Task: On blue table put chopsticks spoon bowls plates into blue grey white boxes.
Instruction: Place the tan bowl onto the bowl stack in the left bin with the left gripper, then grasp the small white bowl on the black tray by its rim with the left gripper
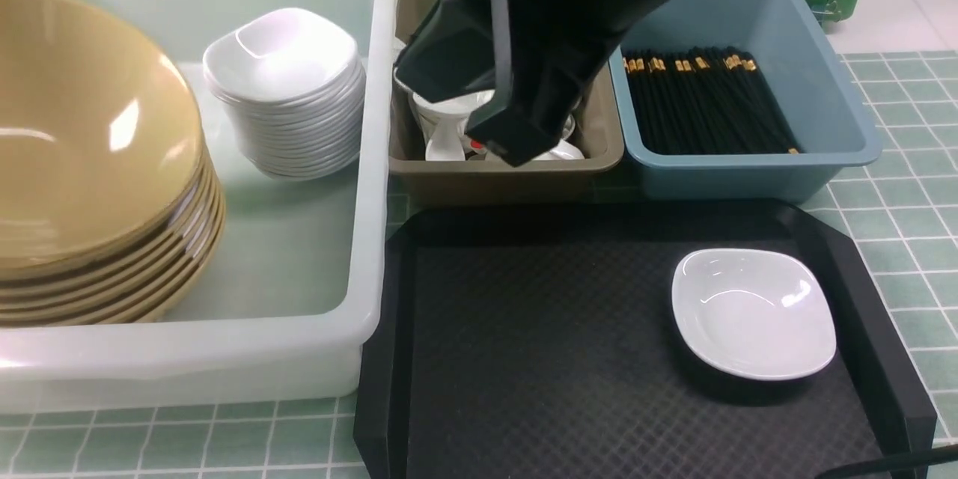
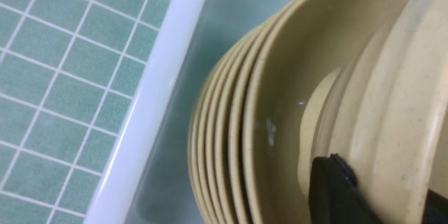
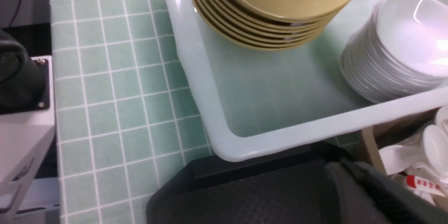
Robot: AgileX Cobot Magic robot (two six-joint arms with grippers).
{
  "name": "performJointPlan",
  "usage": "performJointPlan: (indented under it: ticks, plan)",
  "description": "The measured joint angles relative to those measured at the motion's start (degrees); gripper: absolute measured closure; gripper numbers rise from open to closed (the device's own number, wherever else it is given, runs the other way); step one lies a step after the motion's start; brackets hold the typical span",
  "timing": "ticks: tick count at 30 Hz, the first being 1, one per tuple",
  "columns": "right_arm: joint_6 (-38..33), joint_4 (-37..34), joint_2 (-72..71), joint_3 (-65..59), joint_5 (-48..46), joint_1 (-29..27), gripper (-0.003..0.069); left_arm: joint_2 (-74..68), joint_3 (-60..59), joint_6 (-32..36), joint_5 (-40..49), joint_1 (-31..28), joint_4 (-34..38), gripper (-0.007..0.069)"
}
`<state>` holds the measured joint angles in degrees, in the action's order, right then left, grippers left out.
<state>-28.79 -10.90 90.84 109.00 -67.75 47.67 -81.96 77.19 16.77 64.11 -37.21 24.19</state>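
Note:
In the left wrist view my left gripper (image 2: 381,183) is shut on the rim of a tan bowl (image 2: 395,87), held tilted over the stacked bowls (image 1: 90,165) in the white box (image 1: 370,165). White plates (image 1: 288,90) are stacked beside them. One more plate (image 1: 752,310) lies on the black tray (image 1: 539,329). My right gripper (image 1: 513,146) hangs shut and empty over the front edge of the grey box (image 1: 509,179), which holds white spoons (image 1: 441,131). The black chopsticks (image 1: 703,101) lie in the blue box (image 1: 823,90).
The three boxes stand side by side on the blue table (image 1: 898,202), with the tray just in front of the grey and blue ones. The right arm's black body blocks part of the grey box. A grey robot base (image 3: 21,119) stands at the table's near edge.

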Motion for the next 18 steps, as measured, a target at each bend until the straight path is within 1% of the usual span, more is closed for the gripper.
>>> performJointPlan:
  ticks: [1, 3, 4, 6, 7, 9, 10, 13, 15, 17, 18]
  plan:
    - [0.00, 0.26, 0.00, 0.00, -0.17, 0.00, 0.0617, -0.32, -0.06, 0.23, -0.14, -0.05, 0.00, 0.0586]
    - [0.00, 0.80, 0.00, 0.00, -0.97, 0.00, 0.0617, -1.40, -0.11, 1.89, -0.76, -0.05, -0.16, 0.0532]
    - [0.00, 0.86, 0.00, 0.00, -1.19, 0.00, 0.0617, -1.41, -0.11, 2.23, -0.88, -0.05, -0.16, 0.0525]
    - [0.19, 1.76, 0.00, 0.00, -2.40, 0.00, 0.0617, -1.58, -0.11, 3.63, -1.09, -0.05, 0.02, 0.0438]
    - [0.55, 2.33, 0.00, 0.00, -3.01, 0.00, 0.0617, -1.58, -0.11, 4.16, -1.15, -0.05, 0.29, 0.0363]
    - [1.64, 4.33, 0.00, 0.00, -3.87, 0.00, 0.0617, -1.58, 0.39, 4.41, -1.03, -0.05, 0.62, 0.0278]
    - [2.06, 5.27, 0.00, 0.00, -4.12, 0.00, 0.0617, -1.58, 0.74, 4.41, -0.75, -0.05, 0.70, 0.0250]
    - [6.63, 12.54, -0.30, -0.66, -4.42, 0.00, 0.0616, -1.18, 4.83, 4.23, 2.26, -0.05, 0.51, 0.0118]
    - [9.37, 16.11, -1.35, -2.44, -4.42, -0.57, 0.0615, -0.39, 8.57, 2.64, 4.19, 0.47, 0.14, 0.0089]
    - [10.40, 16.68, -2.44, -4.11, -4.42, -1.59, 0.0615, 0.34, 10.73, 1.43, 5.56, 1.32, -0.33, 0.0083]
    - [11.01, 16.82, -3.60, -5.60, -4.42, -2.79, 0.0615, 0.97, 13.32, -0.07, 6.26, 3.16, -1.00, 0.0083]
